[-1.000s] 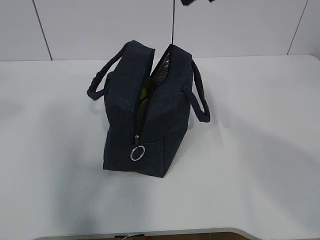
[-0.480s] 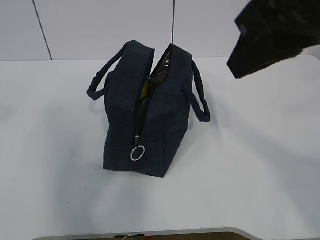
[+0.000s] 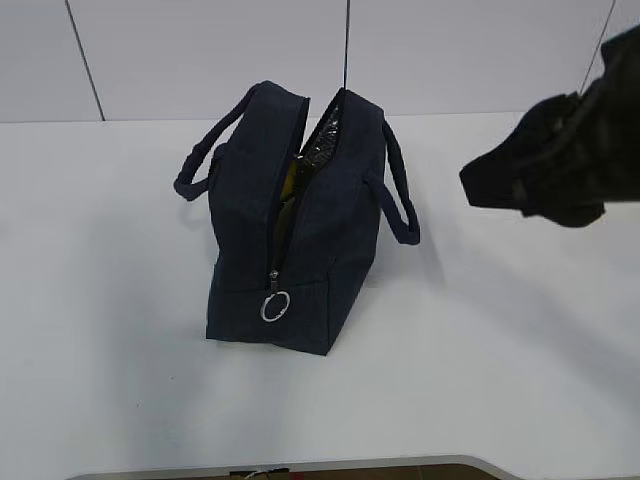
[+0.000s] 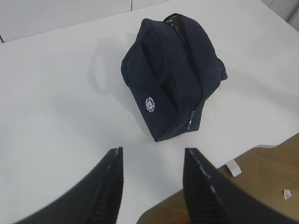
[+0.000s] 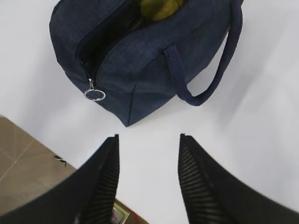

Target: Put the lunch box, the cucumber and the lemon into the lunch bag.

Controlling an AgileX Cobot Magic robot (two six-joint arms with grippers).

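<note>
Starting on the left: the left gripper point(image 4: 152, 186) is up off the white table point(image 3: 110, 300), jaws roughly half open with nothing between them but bare tabletop and a strip of brown floor point(image 4: 261, 182). From its wrist camera the dark navy fabric lunch bag point(image 4: 173, 77) sits well ahead, round white logo point(image 4: 149, 103) facing the lens.

Middle of the exterior view: the bag stands upright on the table, zipper undone along the top, silver foil lining point(image 3: 322, 145) showing, metal ring pull point(image 3: 274, 306) hanging at the near end. In the gap there's something yellow-green point(image 5: 159, 8), probably the small yellow lemon, though it's cut off by the frame edge and shaded, so I wouldn't swear to it. The cucumber and the lunch box aren't visible in any view.

Right side: the right gripper point(image 5: 148, 158) hovers near the bag's ring-pull end, jaws also about halfway apart, empty, touching nothing. In the exterior view that arm point(image 3: 560, 165) is just a blurry black shape.
</note>
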